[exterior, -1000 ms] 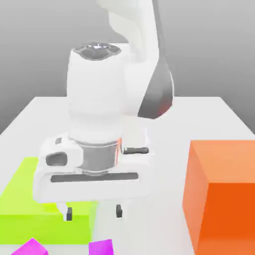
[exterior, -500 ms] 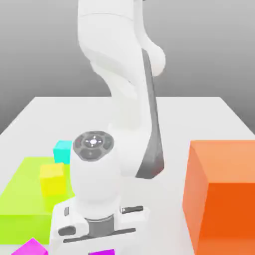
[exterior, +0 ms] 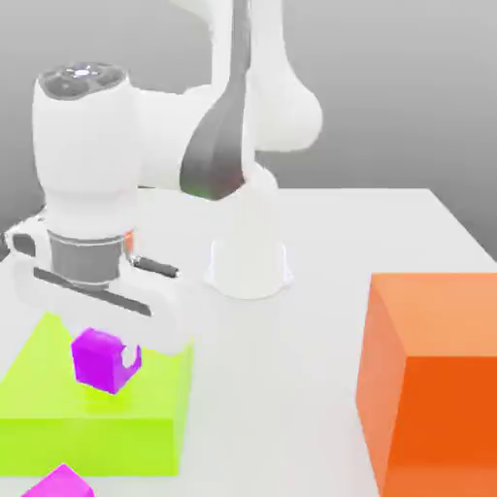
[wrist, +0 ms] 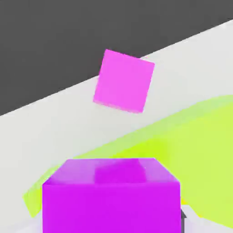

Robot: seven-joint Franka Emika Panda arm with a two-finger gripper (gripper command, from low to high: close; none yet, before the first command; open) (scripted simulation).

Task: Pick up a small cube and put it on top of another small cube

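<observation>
My gripper [exterior: 105, 363] is shut on a small magenta cube [exterior: 94, 355] and holds it in the air. The cube hangs just above the flat lime-green block [exterior: 58, 413] at the exterior view's left. In the hand view the held cube [wrist: 111, 195] sits close to the camera between the jaws, over the lime-green block [wrist: 200, 141]. Two other small cubes are hidden behind my hand and the held cube.
A second magenta cube [exterior: 60, 482] lies on the white table [exterior: 291, 408] by the front edge, and the hand view shows this second magenta cube [wrist: 124, 86] too. A huge orange block [exterior: 432, 379] stands at the exterior view's right. The arm's base [exterior: 248, 254] stands mid-table.
The gripper came down on the magenta cube near the front edge and shut on it. It then rose and moved to the exterior view's left, over the lime-green block.
</observation>
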